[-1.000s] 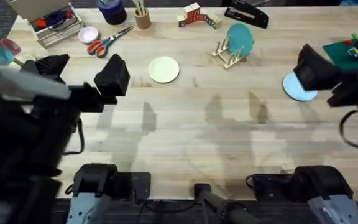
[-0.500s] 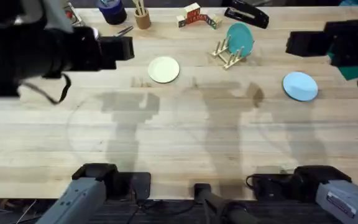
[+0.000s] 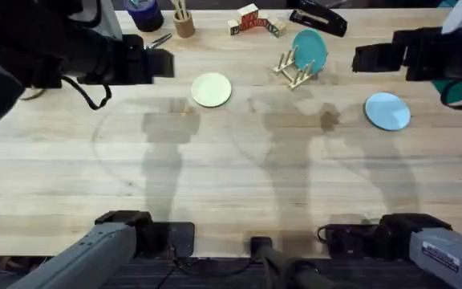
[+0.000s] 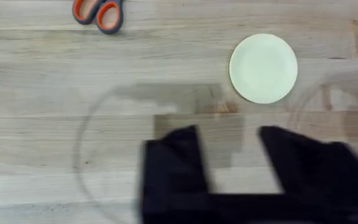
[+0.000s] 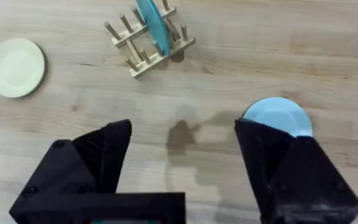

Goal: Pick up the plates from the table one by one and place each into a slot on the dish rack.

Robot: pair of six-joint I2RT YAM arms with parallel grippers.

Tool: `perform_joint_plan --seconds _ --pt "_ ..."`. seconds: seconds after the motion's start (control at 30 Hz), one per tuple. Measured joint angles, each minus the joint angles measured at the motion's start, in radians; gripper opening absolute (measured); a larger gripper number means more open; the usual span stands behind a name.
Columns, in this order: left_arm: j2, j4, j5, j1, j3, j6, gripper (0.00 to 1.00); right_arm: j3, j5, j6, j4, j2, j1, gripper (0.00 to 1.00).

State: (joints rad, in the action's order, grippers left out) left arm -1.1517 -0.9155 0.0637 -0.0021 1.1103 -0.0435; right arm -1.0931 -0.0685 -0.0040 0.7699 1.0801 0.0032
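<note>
Plates, cream (image 3: 212,89) and blue (image 3: 387,111), lie unmoved; both tools (image 4: 229,155) (image 5: 182,155), lowered since, gape empty

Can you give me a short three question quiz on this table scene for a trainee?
1. True or false: the cream plate lies flat on the table.
2. What already stands in the dish rack? A) a teal plate B) a pink dish C) nothing
3. Fill in: the right end effector is ____, above bare wood beside the pale blue plate.

Key: 1 true; 2 A; 3 open.
</note>
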Motion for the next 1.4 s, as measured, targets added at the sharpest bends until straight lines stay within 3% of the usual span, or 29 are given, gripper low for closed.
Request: perform_joint_plan --seconds 0.1,0.13,0.17,0.47,0.8,0.93,1.13,1.4 --pt "0.000 0.012 0.003 0.000 0.000 -0.010 0.171 0.000 0.000 0.000 0.001 0.000 0.000 0.996" --pt "0.000 0.017 0.011 0.000 0.000 -0.011 0.073 0.000 0.000 0.000 0.000 0.000 0.000 0.996" --pt "-0.001 0.022 0.023 0.000 0.000 -0.014 0.051 0.000 0.000 0.000 0.001 0.000 0.000 0.996" --pt "-0.081 0.108 0.257 0.011 0.000 -0.015 0.042 0.000 0.000 0.000 0.001 0.000 0.000 0.996" --pt "-0.280 0.201 0.568 0.136 0.000 0.029 0.042 0.000 0.000 0.000 0.001 0.000 0.000 0.996" --pt "-0.368 0.212 0.661 0.160 0.000 0.061 0.042 0.000 0.000 0.000 0.001 0.000 0.000 0.996" --pt "-0.511 0.274 0.751 0.158 0.000 0.088 0.042 0.000 0.000 0.000 0.001 0.000 0.000 0.996" --pt "-0.634 0.327 0.797 0.158 0.000 0.096 0.040 0.000 0.000 0.000 0.001 0.000 0.000 0.995"
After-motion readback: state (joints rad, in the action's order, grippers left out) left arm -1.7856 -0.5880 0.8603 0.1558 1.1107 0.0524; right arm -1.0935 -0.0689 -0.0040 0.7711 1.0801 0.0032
